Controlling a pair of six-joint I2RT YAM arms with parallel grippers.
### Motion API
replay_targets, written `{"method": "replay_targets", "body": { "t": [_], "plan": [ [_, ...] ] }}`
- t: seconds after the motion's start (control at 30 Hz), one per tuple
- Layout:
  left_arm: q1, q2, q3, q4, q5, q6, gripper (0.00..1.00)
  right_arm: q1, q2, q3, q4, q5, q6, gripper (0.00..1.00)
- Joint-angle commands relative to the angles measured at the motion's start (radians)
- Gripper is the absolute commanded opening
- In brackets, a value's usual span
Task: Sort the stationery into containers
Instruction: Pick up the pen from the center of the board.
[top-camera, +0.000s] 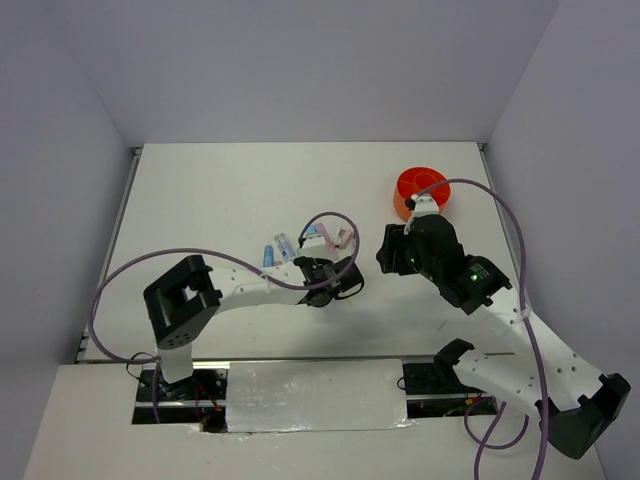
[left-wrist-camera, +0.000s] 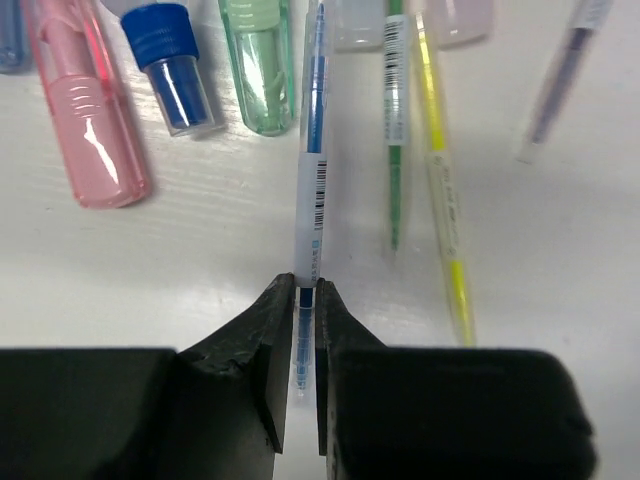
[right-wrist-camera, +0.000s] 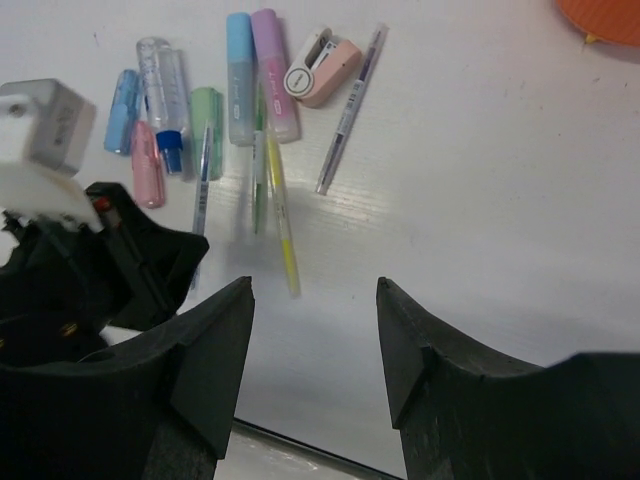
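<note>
Grips the near end of a blue pen (left-wrist-camera: 314, 150) between the fingers of the left end effector (left-wrist-camera: 305, 330), with the pen lifted just off the worktop (left-wrist-camera: 150, 270). Sets it between a green tube (left-wrist-camera: 258, 70) and a green pen (left-wrist-camera: 395, 150), beside a yellow pen (left-wrist-camera: 445, 200). Shows barcodes on the white labels of both the blue and green pens; printing too small to read. Holds the right end effector (right-wrist-camera: 315, 290) open and empty above the worktop. Places the orange pot (top-camera: 402, 190) far right, well apart from the pens.

Stationery (top-camera: 285, 245) side by side on the table (top-camera: 220, 190), pot (top-camera: 420, 187) well apart, far right
</note>
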Motion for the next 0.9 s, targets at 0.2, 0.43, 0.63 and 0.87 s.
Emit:
{"method": "replay_targets", "body": {
  "t": [0.2, 0.43, 0.63, 0.87],
  "plan": [
    [-0.098, -0.338, -0.204, 0.308, -0.083, 0.167, 0.0, -0.006, -0.11, -0.12, 0.333, -0.001, 0.217, 0.62],
    [-0.098, -0.534, -0.466, 0.794, 0.058, 0.425, 0.0, 0.025, 0.034, -0.141, 0.464, -0.191, 0.257, 0.71],
    [-0.101, -0.573, -0.542, 0.956, 0.121, 0.468, 0.0, 0.036, 0.084, -0.188, 0.538, -0.25, 0.269, 0.71],
    [-0.103, -0.58, -0.574, 1.054, 0.156, 0.488, 0.0, 0.048, 0.143, -0.207, 0.562, -0.285, 0.286, 0.68]
  ]
}}
